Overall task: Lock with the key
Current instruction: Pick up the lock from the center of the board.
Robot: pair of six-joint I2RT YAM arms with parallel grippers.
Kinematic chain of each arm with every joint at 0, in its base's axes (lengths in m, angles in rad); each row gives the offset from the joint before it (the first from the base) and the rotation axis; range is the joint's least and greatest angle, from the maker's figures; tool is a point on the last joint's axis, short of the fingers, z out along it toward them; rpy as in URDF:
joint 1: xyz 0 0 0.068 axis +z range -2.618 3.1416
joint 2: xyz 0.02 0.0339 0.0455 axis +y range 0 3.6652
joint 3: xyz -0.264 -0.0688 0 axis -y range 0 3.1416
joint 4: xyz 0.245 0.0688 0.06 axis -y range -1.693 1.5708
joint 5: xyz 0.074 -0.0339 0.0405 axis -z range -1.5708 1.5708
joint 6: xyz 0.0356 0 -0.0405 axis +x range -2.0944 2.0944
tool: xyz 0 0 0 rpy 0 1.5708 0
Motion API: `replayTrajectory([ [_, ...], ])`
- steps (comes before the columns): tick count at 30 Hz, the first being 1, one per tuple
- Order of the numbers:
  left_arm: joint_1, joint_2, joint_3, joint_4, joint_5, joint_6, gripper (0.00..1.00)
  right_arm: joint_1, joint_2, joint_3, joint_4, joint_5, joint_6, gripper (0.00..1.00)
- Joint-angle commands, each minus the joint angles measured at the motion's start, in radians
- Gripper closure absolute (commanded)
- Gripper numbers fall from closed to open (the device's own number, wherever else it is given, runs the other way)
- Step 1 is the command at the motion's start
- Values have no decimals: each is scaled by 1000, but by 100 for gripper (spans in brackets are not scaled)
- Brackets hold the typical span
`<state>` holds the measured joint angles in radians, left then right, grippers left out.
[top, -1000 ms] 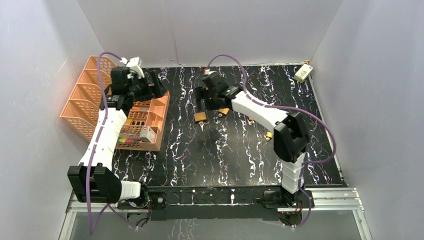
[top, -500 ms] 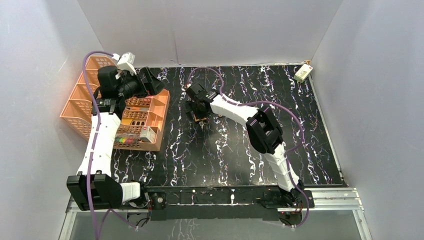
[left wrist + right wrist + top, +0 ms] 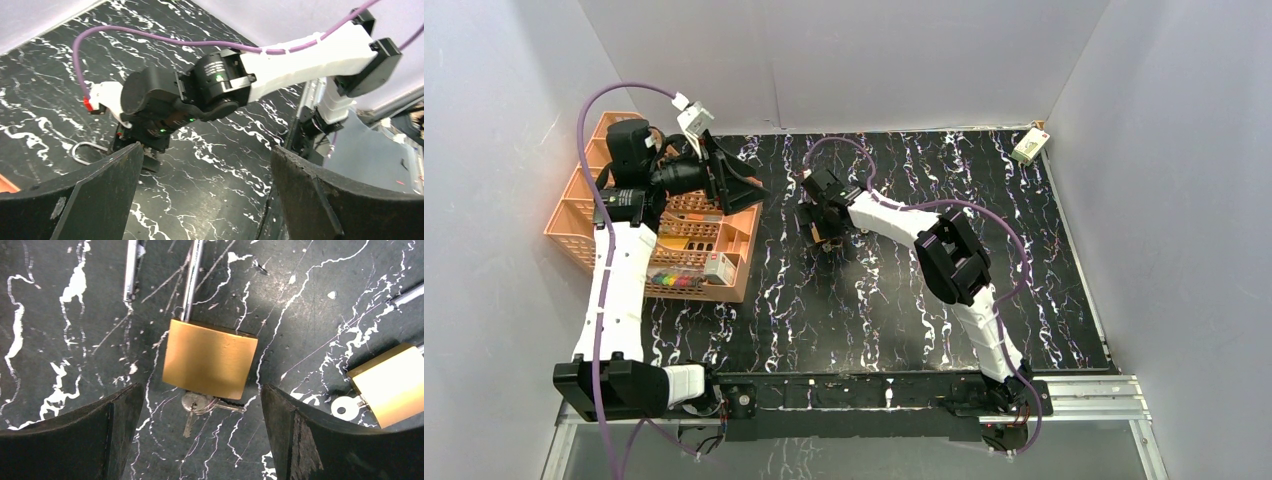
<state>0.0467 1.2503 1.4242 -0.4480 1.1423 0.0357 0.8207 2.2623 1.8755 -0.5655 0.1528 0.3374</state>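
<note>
Your right gripper (image 3: 200,392) stands spread wide astride the brass padlock (image 3: 210,358), which lies left of centre toward the far edge of the table (image 3: 884,300). Its long axis runs up the wrist view: shackle (image 3: 192,280) away, keys (image 3: 200,404) at the near end. Your left gripper (image 3: 205,150) gapes empty too.

1. Top view's evenly lit from overhead, pretty sharp, only soft shadows on the black white-veined marble desk (image 3: 874,300).
2. Right wrist: square brass padlock (image 3: 210,358) is crisp, with a greyish sheen on the desk beside it.
3. Both wrist cams: the right pincer (image 3: 200,390) and left pincer (image 3: 206,150) look dark and soft-focus.
</note>
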Motion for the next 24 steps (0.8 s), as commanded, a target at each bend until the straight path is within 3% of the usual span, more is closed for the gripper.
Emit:
replayTrajectory([
  [1, 2, -23, -28, 32, 92, -14, 2, -13, -15, -22, 67, -10, 5, 6],
  [7, 2, -75, -102, 242, -261, -178, 2, -15, -17, -73, 113, -7, 24, 9],
  [13, 2, -75, -175, 481, -420, -401, 2, -12, 34, -73, 124, -37, 71, 20],
  [19, 3, -109, -255, 473, -702, -430, 2, 0, 60, -36, 40, 78, 69, 32],
  [24, 2, -140, -334, 408, -803, -387, 2, 27, 6, -115, 59, 186, 22, 28],
])
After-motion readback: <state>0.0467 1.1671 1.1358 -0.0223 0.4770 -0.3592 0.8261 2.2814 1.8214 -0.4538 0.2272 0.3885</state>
